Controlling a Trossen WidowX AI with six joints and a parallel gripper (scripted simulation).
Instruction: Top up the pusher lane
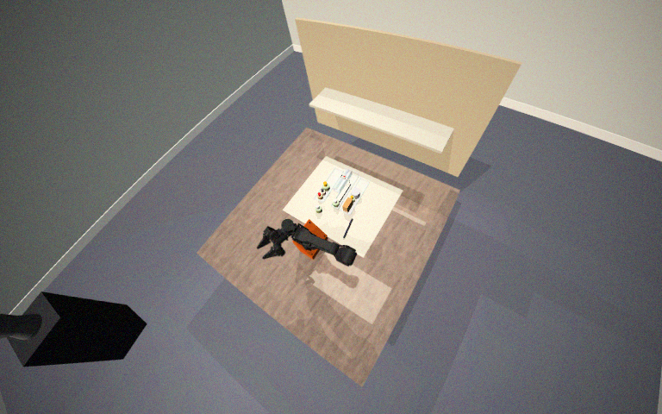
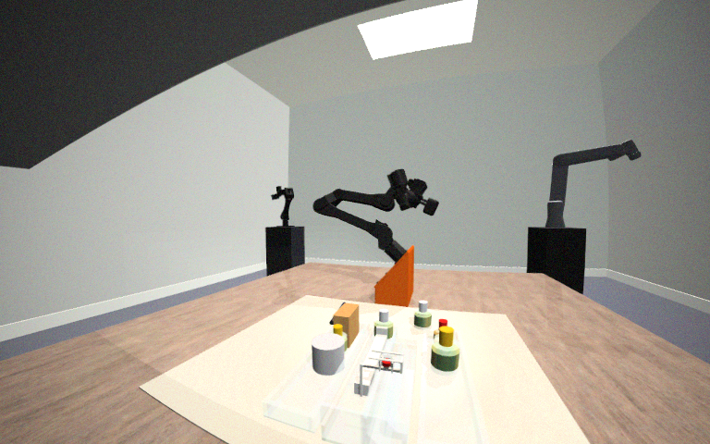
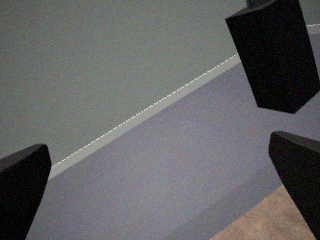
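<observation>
A green jar with a white cap (image 1: pixel 335 203) (image 2: pixel 384 327) appears to stand at the front end of the middle clear lane, with the pale pusher plate close behind it. A loose jar with the same pale and dark green bands and white cap (image 1: pixel 318 210) (image 2: pixel 422 318) stands upright on the cream mat (image 1: pixel 376 215) (image 2: pixel 230 366), off to one side of that lane. My gripper (image 1: pixel 260 252) (image 3: pixel 162 148) is open and empty. It is raised beyond the orange plate, far from the jars and turned away from them. The low front stop is too small to make out.
A yellow-capped jar (image 1: pixel 326 186) (image 2: pixel 445 357) and a red-capped jar (image 1: pixel 320 196) stand on one side of the middle lane. An orange-brown block (image 1: pixel 347 204) (image 2: pixel 345 324) and a grey cylinder (image 1: pixel 356 193) (image 2: pixel 328 355) are on the other. A dark bar (image 1: pixel 347 228) lies on the mat.
</observation>
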